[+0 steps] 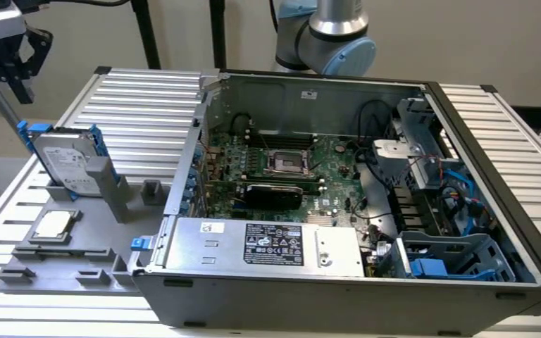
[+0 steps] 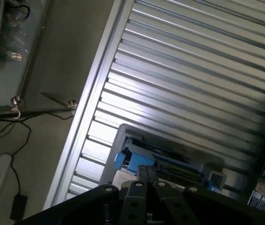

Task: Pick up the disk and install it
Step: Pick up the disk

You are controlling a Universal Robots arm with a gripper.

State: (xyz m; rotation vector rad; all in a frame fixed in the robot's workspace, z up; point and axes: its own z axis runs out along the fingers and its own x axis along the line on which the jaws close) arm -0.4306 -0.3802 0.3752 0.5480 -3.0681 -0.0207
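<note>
The disk (image 1: pixel 68 163) is a silver-grey hard drive with a white label and blue rails. It stands upright in a grey holder (image 1: pixel 110 190) on the slatted table, at the exterior view's left. My gripper (image 1: pixel 19 88) hangs in the air above and slightly behind the disk, clear of it. In the wrist view the disk's top edge (image 2: pixel 163 161) with its blue rails lies below my gripper (image 2: pixel 146 180). The fingers (image 2: pixel 142 176) are pressed together with nothing between them.
The open computer case (image 1: pixel 496 176) takes up the middle and right, with the motherboard (image 1: pixel 280 165), the power supply box (image 1: pixel 265 246) and a drive cage (image 1: pixel 449 257) inside. A small square CPU chip (image 1: pixel 54 224) lies on the grey fixture tray (image 1: pixel 54 271). The table edge (image 2: pixel 83 117) drops to the floor.
</note>
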